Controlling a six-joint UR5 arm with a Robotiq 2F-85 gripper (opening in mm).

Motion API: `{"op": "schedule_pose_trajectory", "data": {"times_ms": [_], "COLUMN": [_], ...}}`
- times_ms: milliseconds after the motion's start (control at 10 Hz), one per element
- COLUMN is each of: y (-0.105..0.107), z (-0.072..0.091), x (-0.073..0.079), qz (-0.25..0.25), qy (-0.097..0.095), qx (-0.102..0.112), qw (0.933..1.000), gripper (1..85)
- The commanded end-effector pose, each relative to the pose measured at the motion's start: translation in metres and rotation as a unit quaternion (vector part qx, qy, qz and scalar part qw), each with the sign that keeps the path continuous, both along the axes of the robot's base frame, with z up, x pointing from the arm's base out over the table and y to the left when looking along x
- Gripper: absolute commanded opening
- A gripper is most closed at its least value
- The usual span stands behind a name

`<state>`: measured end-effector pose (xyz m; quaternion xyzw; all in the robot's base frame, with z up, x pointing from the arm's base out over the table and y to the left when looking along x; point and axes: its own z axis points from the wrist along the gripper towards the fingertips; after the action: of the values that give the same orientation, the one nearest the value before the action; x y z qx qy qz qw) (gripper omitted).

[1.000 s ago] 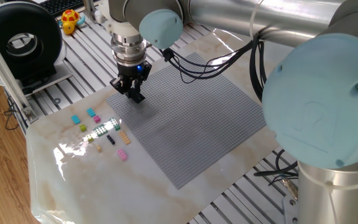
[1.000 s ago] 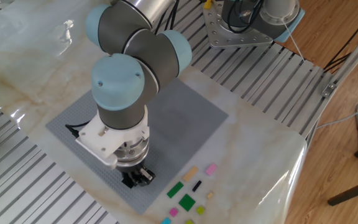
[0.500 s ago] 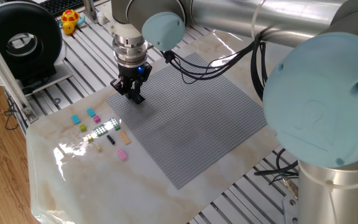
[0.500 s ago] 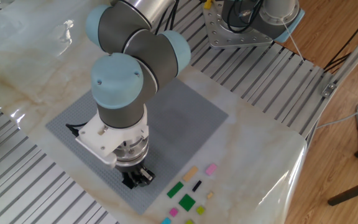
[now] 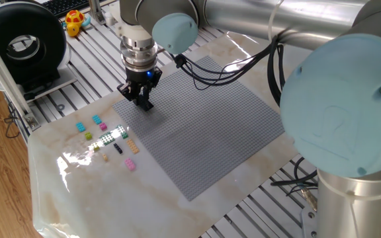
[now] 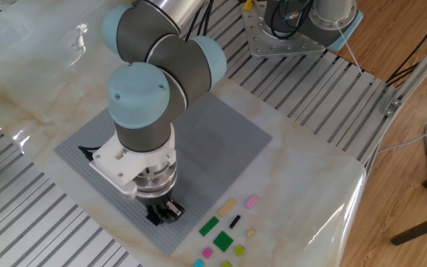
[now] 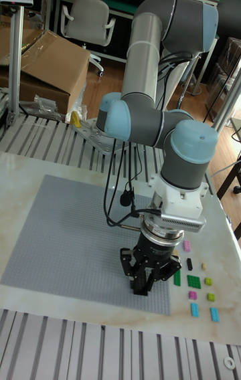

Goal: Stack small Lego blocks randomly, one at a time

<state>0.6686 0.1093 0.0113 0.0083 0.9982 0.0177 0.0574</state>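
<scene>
The small Lego blocks lie loose on the marble beside the grey baseplate [image 5: 200, 122]: cyan [image 5: 81, 126], pink [image 5: 130, 164], yellow-green [image 5: 88, 135], tan [image 5: 133, 147], black [image 5: 118, 149] and flat green ones [image 6: 222, 240]. They show again in the tall fixed view, with green [image 7: 193, 281] and cyan [image 7: 195, 310] among them. My gripper [image 5: 142, 101] points straight down over the baseplate corner nearest the blocks, also visible as gripper [image 6: 165, 213] and gripper [image 7: 142, 285]. Its dark fingers meet at the tips, and I make out nothing between them.
A black round device [image 5: 25, 43] and a yellow toy [image 5: 75, 22] stand on the slatted frame behind the marble slab. The arm's cable [image 5: 223, 66] loops over the baseplate. Glare covers part of the block cluster. Aluminium slats surround the slab.
The gripper has stayed over the baseplate corner. The loose blocks have not moved.
</scene>
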Motion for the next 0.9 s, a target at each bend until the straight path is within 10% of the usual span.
{"op": "schedule_pose_trajectory", "data": {"times_ms": [0, 800], "y": [0.0026, 0.002], "z": [-0.0007, -0.0039], "x": [0.0003, 0.0004], "qz": [-0.01, -0.008], "qy": [0.002, 0.003], "qx": [0.01, 0.008], "qw": [0.9999, 0.9999], "gripper": [1.0, 1.0]}}
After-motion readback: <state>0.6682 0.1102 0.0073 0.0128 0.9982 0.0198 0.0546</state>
